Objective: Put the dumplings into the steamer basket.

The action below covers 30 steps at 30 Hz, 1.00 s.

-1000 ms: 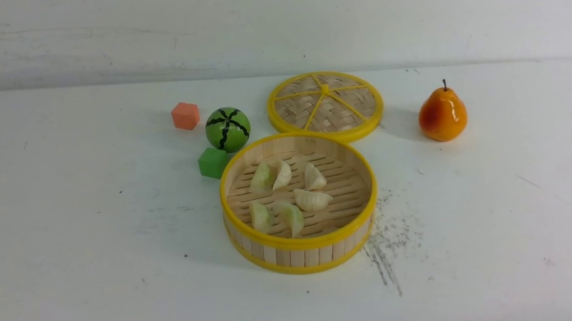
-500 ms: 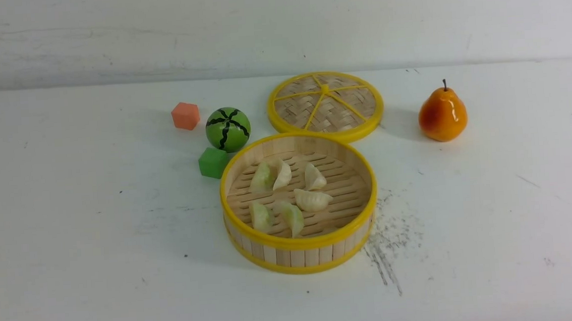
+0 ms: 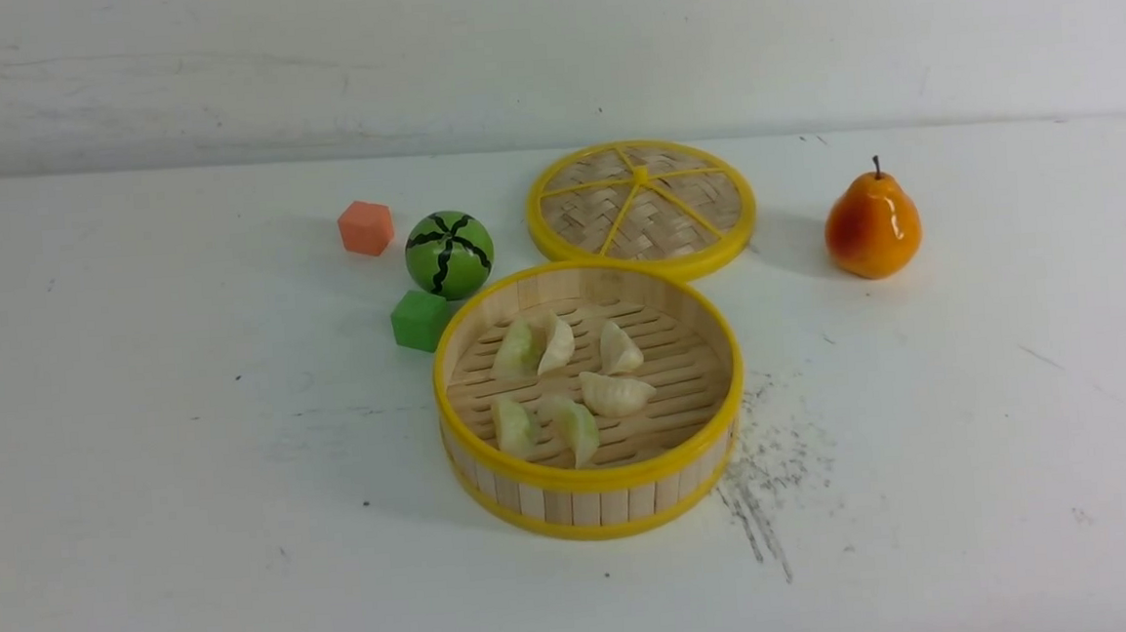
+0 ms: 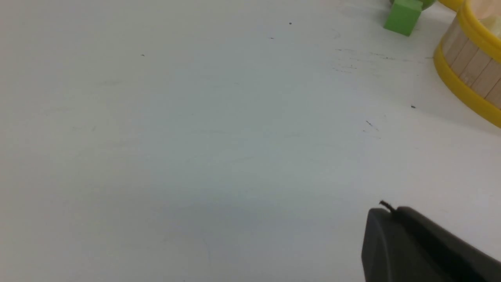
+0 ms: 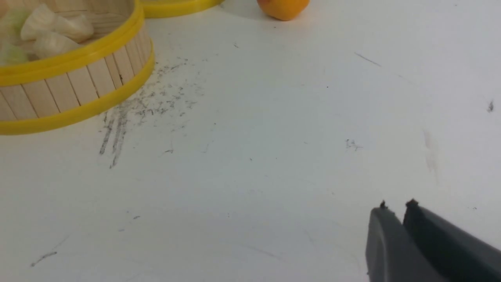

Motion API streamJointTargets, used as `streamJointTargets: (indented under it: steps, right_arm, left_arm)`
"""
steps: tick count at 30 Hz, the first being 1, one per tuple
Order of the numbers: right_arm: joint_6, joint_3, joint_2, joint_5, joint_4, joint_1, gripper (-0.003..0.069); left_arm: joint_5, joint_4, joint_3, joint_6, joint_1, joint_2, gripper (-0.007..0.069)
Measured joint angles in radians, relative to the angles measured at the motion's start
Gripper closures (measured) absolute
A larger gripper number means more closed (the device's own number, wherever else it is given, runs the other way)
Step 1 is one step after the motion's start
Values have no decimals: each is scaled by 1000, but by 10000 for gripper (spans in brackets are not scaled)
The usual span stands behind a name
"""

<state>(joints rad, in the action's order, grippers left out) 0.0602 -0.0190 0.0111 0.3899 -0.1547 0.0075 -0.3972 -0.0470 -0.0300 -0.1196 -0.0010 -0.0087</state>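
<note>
— Both hands first: where are they?

— Left hand (image 4: 387, 209) shows only in its own wrist view, as dark fingers pressed together with no gap, holding nothing, over bare white counter (image 3: 143, 478). Right hand (image 5: 395, 207) likewise appears only in its wrist view; a thin slit runs between its two dark fingers, so it stands barely parted, and nothing sits between them. Neither hand appears in the front view.

— And the dumplings?

— All six dumplings (image 3: 567, 384) lie on the slatted floor of the steamer basket (image 3: 592, 475), which sits near the middle of the counter. Two lean against each other at the far left of the floor, a cream one is just right of them, another cream one lies near the centre, and two pale green ones rest toward the near rim.

— What surrounds the basket?

— A flat woven lid (image 3: 641, 209) with yellow spokes lies behind it, its rim just beside the basket's far rim; I cannot tell whether they touch. A green cube (image 3: 419, 320) stands just beside the basket's left wall. Behind the cube is a striped green ball (image 3: 449, 255), and farther left an orange cube (image 3: 365, 227). A pear (image 3: 871, 224) stands upright well apart to the right. Grey scuff marks (image 3: 764, 480) streak the counter by the basket's right side.
</note>
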Motion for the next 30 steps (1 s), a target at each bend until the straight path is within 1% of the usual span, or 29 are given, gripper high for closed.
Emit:
streamJointTargets:
  steps: [30]
  right_arm:
    - [0,0,0,0,0,0,575]
  left_arm:
    - [0,0,0,0,0,0,636]
